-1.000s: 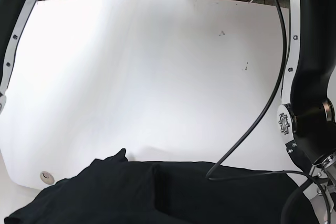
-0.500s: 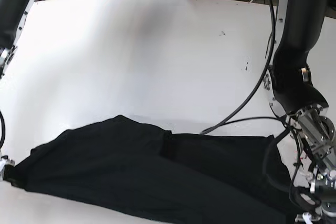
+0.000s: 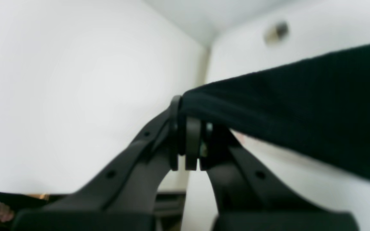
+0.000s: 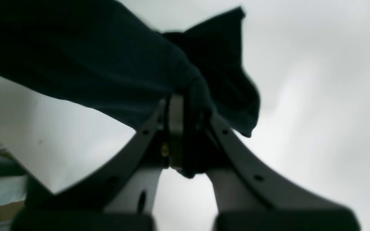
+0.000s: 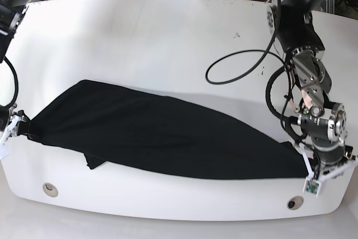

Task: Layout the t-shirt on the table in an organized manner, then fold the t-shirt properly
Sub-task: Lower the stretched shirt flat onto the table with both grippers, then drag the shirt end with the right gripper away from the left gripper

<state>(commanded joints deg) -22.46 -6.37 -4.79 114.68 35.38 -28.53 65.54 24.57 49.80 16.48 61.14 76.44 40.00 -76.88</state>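
Layout is the step in hand: left gripper [image 3: 188, 141] and right gripper [image 4: 185, 134] each clamp an end of the plain black fabric t-shirt [image 5: 156, 135], stretched across the near half of the glossy white tabletop [image 5: 168, 43], which by my judgement next needs lowering flat and smoothing.

Left gripper [image 3: 188, 146] is clamping its jaws on a fabric edge of the t-shirt [image 5: 162, 138], jaws pressed tight together in the left wrist view; in the base view this arm is reaching down on the right side, wrist bent low near the front edge, cables looping beside the forearm; right gripper [image 4: 186, 141] is pinching a bunched corner of the cloth between closed jaws; its arm is hanging at the far left, gripper [image 5: 14, 127] sitting low, only partly in view.
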